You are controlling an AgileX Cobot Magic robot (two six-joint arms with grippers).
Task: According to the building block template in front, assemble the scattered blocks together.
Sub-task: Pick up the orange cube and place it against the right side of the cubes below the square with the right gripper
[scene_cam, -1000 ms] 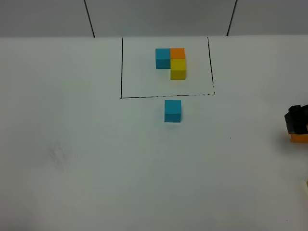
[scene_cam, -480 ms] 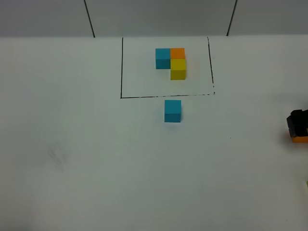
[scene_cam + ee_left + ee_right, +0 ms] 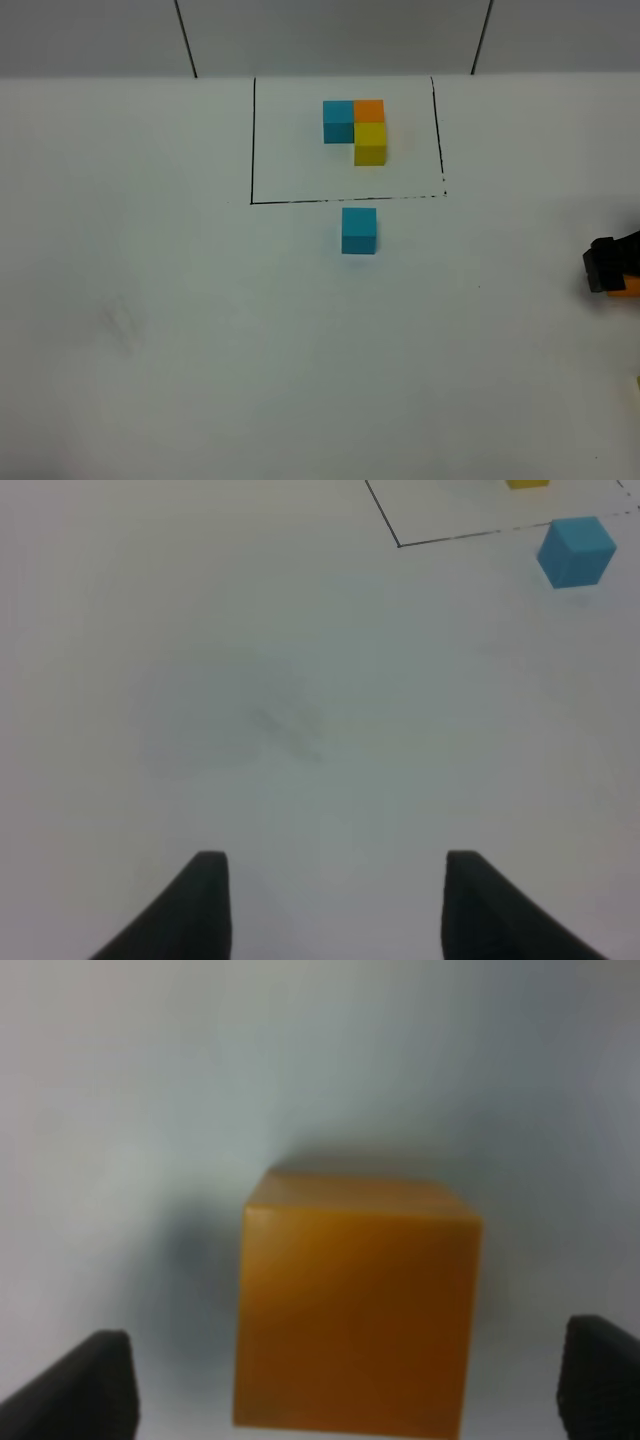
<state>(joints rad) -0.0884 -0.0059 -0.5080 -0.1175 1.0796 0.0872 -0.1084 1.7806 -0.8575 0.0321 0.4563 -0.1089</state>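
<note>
The scattered blocks point(image 3: 359, 232) are not yet together. From the high camera, the blue block point(image 3: 359, 230) sits alone on the tabletop point(image 3: 200, 330), just outside the black outline point(image 3: 345, 200) that frames the building block template point(image 3: 356, 128). Way out at the right edge, the right hand point(image 3: 603, 267) is over the orange block point(image 3: 627, 291), and only a sliver of orange shows. Here's the change: against a second ago, that hand has dropped lower in the view and edged inward, covering more of the orange. The blue block and template haven't budged. It looks like the approach to a pick is closing out, with orange likely the first piece to go beside blue.

Left wrist camera: the left hand point(image 3: 335, 905) has its fingers wide apart over bare tabletop, nothing between them. The blue block point(image 3: 577, 550) is well off, near the outline's corner.

Right wrist camera: the orange block point(image 3: 355, 1310) fills the view, flat on the tabletop. The right hand's dark fingers point(image 3: 90, 1385) are spread on either side of it, clear of its faces. No grip yet, I'd say; closing is what remains before it can be carried.
</note>
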